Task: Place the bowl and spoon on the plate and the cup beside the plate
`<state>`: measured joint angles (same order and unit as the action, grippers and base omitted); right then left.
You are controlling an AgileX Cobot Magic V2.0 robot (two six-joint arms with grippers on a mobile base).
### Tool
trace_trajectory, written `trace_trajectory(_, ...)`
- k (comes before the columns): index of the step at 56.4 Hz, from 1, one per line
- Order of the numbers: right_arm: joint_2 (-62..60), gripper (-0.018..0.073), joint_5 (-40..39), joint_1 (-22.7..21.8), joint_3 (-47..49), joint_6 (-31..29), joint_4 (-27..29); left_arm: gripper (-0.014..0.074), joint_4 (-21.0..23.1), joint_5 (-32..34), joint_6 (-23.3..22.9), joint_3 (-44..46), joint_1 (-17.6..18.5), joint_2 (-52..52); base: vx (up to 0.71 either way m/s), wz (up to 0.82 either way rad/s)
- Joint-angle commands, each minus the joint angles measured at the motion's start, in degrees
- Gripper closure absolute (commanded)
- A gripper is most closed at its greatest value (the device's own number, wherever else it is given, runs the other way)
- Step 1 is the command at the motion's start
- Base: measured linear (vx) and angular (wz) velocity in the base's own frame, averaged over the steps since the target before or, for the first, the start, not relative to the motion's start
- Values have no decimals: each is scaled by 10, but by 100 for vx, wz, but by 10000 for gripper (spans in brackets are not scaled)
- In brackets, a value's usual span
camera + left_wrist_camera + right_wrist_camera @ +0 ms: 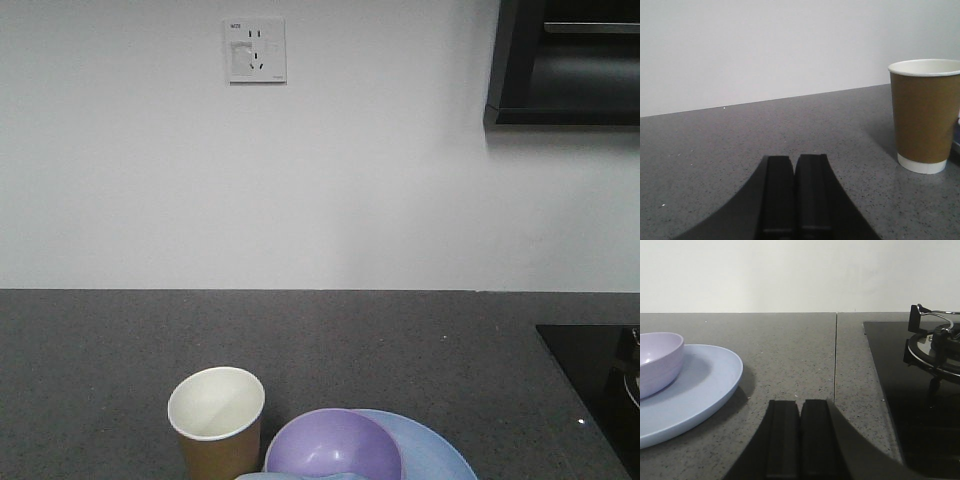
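- Your paper cup [925,116] stands upright on the grey countertop [740,145], ahead and to the right of your left gripper [796,200]; brown outside, cream inside, white base.
- Your left gripper sits low over the counter, its jaws pressed together, holding nothing.
- The lavender bowl [657,362] rests on the pale blue plate [700,390], ahead and to the left of your right gripper [800,440].
- Your right gripper is low and level, jaws together and empty; a black hob [920,390] lies to its right.
- From the front, the cup stands just beside the plate; a pale sliver below the bowl is too cropped to identify.
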<state>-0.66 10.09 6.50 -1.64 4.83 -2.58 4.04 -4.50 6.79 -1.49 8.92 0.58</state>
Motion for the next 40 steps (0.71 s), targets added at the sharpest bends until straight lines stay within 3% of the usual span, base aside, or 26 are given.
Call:
trace_trajectory(1,-3,568,-47,-4,-4,1,-8,599,0,45,1,14,-1,10,0,0)
trace_trajectory(40,-3,568,-44,-4,-4,1,-8,599,0,45,1,14,-1,10,0,0)
